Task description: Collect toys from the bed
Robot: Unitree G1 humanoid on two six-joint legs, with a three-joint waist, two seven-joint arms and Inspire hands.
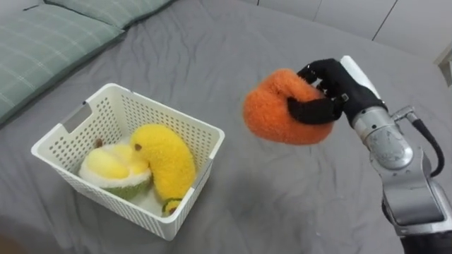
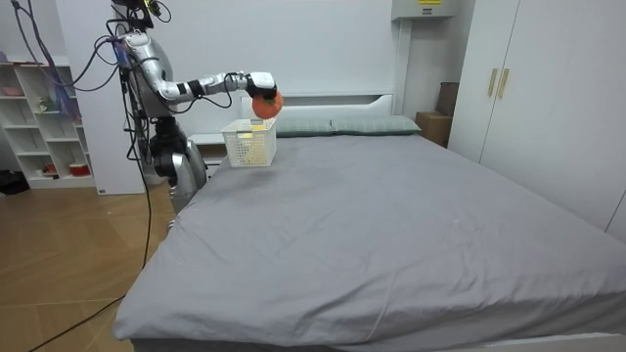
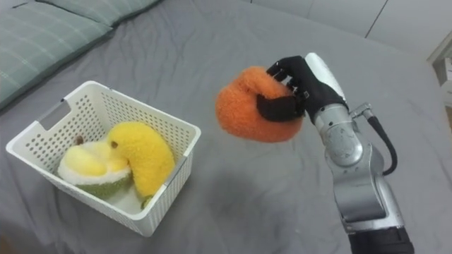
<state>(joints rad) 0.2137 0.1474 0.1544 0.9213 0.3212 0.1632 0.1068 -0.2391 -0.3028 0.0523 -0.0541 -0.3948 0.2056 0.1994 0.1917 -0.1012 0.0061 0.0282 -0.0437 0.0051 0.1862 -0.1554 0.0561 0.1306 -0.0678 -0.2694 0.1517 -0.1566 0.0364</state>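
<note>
Fuzzy round orange toy (image 1: 279,109), black right robot hand (image 1: 326,95) clutching

The ball (image 1: 279,116) is orange. The right hand (image 1: 332,88) on it is black, with a white back. The basket (image 1: 201,176) is white, with a pattern of small holes. The curved toy (image 1: 169,159) is yellow, the round toy (image 1: 113,173) pale yellow and green. The sheet (image 1: 282,204) is grey; the pillows (image 1: 42,42) are grey-green, checked.

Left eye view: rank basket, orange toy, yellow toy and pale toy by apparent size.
Basket, clearly largest.
Orange toy next, though it is held up nearer the camera, so unsure against the yellow toy.
Pale toy smallest, partly covered.
</note>
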